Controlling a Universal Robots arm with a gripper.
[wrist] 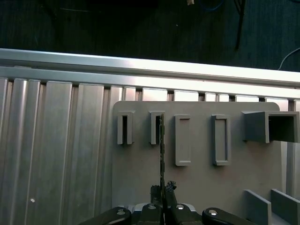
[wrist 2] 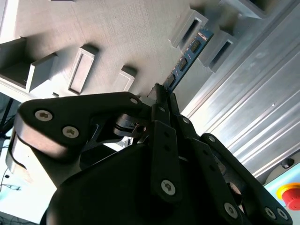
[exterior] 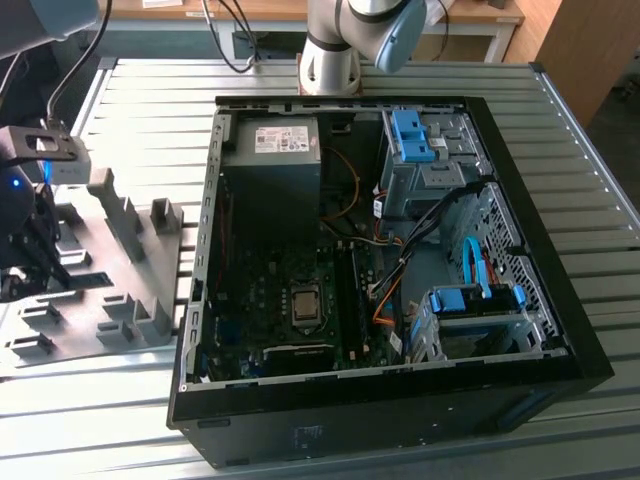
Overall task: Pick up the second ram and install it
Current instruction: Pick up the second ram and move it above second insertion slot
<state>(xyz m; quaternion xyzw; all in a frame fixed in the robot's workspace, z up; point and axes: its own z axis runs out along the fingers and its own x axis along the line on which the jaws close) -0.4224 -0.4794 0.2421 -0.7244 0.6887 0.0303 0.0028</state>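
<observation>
one stick, the second ram (wrist 2: pixel 187 55), is clenched in my gripper (wrist 2: pixel 161 93), its far end at the slots of the grey tray (wrist 2: pixel 117 33). pick-up in hand; clearing them, i judge, is already done.

A ribbed aluminium table (exterior: pixel 590 200) carries an open black computer case (exterior: pixel 400 415), which lies on its side with its interior facing up. Close beside the case, on the exterior view's left, a grey plastic tray (exterior: pixel 85 300) with upright slotted blocks lies flat on the slats. Beyond the case, the robot arm's base (exterior: pixel 330 65) stands at the table's edge.
</observation>
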